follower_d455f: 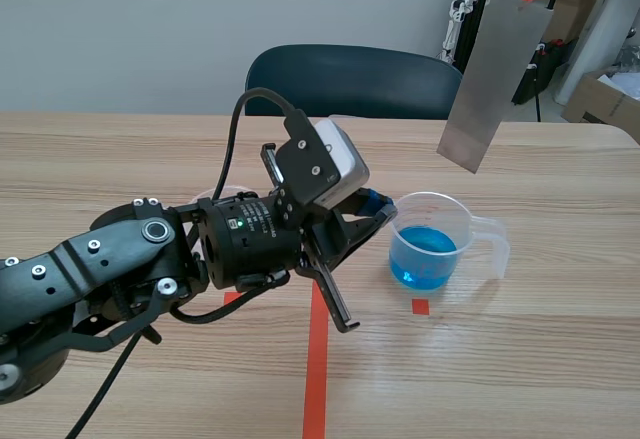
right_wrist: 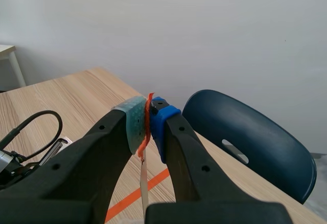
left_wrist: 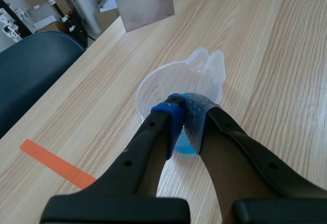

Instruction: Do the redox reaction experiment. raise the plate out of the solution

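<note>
cup [follower_d455f: 435, 244] on table [follower_d455f: 560, 359], right of tape line [follower_d455f: 318, 359]. left gripper [left_wrist: 183, 106] clamps cup's left rim. plate [follower_d455f: 492, 79] hangs from right gripper [right_wrist: 148, 113], above and behind cup, not touching. chair [follower_d455f: 350, 79] behind table.

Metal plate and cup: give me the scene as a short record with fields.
cup: on the table, blue liquid inside
plate: hangs in the air, higher than the cup, out of the liquid
left gripper: shut on the cup's rim
right gripper: shut on the orange strip that carries the plate
</note>
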Tool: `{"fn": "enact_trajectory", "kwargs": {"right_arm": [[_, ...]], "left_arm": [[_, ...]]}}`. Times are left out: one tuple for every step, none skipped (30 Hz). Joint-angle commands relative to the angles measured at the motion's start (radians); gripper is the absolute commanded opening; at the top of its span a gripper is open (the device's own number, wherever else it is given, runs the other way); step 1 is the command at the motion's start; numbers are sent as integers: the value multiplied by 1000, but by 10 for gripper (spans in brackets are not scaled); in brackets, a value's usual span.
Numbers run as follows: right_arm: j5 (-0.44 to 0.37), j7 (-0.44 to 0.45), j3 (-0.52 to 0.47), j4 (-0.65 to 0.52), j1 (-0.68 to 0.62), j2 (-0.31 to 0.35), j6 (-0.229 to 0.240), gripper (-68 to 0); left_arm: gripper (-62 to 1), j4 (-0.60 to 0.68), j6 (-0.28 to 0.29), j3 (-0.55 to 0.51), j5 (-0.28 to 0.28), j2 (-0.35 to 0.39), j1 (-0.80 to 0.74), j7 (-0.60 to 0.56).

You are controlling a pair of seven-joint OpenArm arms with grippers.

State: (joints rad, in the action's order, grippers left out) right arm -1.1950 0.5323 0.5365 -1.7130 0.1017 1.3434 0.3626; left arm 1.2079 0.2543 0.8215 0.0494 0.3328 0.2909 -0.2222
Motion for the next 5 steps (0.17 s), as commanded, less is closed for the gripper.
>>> {"fn": "enact_trajectory", "kwargs": {"right_arm": [[-13, 12, -25, -8, 15, 14, 4, -671], [-13, 12, -25, -8, 15, 14, 4, -671], [-13, 12, -25, -8, 15, 14, 4, -671], [-13, 12, -25, -8, 15, 14, 4, -671], [-13, 12, -25, -8, 15, 14, 4, -671]], "left_arm": [[-582, 15, -9, -5, 10, -5, 6, -20], [-582, 15, -9, -5, 10, -4, 6, -20], [-582, 15, -9, -5, 10, -2, 6, -20], [-582, 15, -9, -5, 10, -2, 6, -20], [-582, 15, -9, -5, 10, -2, 6, -20]]}}
